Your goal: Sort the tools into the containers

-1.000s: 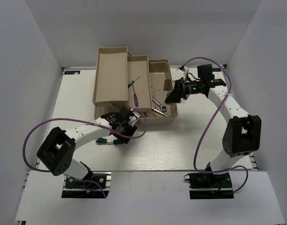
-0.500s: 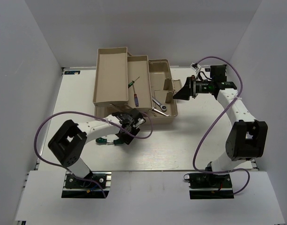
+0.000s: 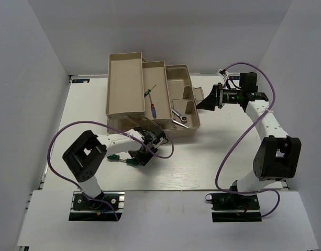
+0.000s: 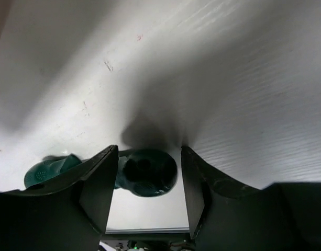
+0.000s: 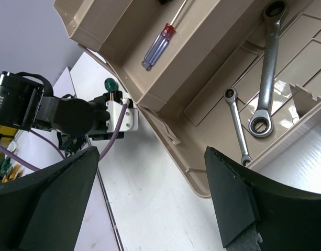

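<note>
Both hands parted: left hand (image 4: pixel 148 156) straddling green-handled screwdriver (image 4: pixel 150 173) on table (image 3: pixel 212 157), right hand (image 3: pixel 201 99) wide, empty, beside toolbox (image 3: pixel 187 132).

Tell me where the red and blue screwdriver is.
In the top view, the red/blue-handled screwdriver lies in the middle fold-out tray, near its front end, just left of the wrenches.

The left pincer (image 4: pixel 147 157) finger (image 4: pixel 97 183) hides most of one green-handled screwdriver (image 4: pixel 47 170).
</note>
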### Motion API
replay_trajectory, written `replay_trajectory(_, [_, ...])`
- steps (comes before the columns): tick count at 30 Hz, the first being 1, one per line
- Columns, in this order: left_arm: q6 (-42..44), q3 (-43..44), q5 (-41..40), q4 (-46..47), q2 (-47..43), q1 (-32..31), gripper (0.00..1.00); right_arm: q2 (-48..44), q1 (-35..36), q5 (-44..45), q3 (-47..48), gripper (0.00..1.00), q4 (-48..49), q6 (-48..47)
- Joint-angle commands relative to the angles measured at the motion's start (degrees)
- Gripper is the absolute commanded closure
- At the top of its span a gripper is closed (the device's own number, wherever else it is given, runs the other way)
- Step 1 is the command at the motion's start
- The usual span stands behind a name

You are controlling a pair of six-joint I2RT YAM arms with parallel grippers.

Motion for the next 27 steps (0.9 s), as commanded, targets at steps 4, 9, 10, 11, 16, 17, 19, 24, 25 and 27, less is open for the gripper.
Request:
replay_trajectory(4, [-1.18,-1.00,1.42,-2.37,-0.17,-0.03,0.38,-2.83,-0.64,-2.32,-0.82,0.13,2.68,0.95])
replay_trajectory(9, [-1.70,-1.00,0.90,-2.90,0.35,-0.03,0.38,-3.53,-0.73,-2.41,-1.88,0.13,3.21,0.86])
replay_trajectory(10, [-1.70,-1.00,0.38,-2.90,0.35,-0.03,0.41,-3.62,-0.82,-2.41,-1.88,0.13,3.38,0.86])
replay_trajectory(11, [-1.70,-1.00,0.37,-2.90,0.35,-0.03,0.45,-3.71,-1.08,-2.41,-2.06,0.13,3.30,0.86])
replay_trajectory(16, [-1.70,-0.48,-0.16,-2.90,-0.17,-0.03,0.66,-4.85,-0.82,-2.49,-3.02,0.13,3.38,0.86])
replay_trajectory(17, [-1.70,-0.47,-0.16,-2.90,-0.70,-0.03,0.68,-4.68,-0.82,-2.58,-3.20,0.13,3.30,0.86])
replay_trajectory(19, [-1.70,0.23,-0.16,-2.90,-0.70,-0.03,0.72,-5.38,-0.99,-2.32,-3.81,0.13,3.38,0.86])
replay_trajectory(24, [-1.70,5.50,2.03,-4.04,-3.33,-0.03,0.81,-6.08,-0.90,-2.15,-4.25,0.13,1.45,-0.98])
replay_trajectory(25, [-1.09,6.38,3.61,-4.04,-5.08,-0.56,0.84,-6.26,-0.82,-2.14,-4.25,0.13,1.19,-1.68])
replay_trajectory(27, [0.66,9.10,5.63,-4.04,-7.11,-1.17,0.86,-6.61,-0.73,-1.71,-4.87,0.13,0.92,-1.86])
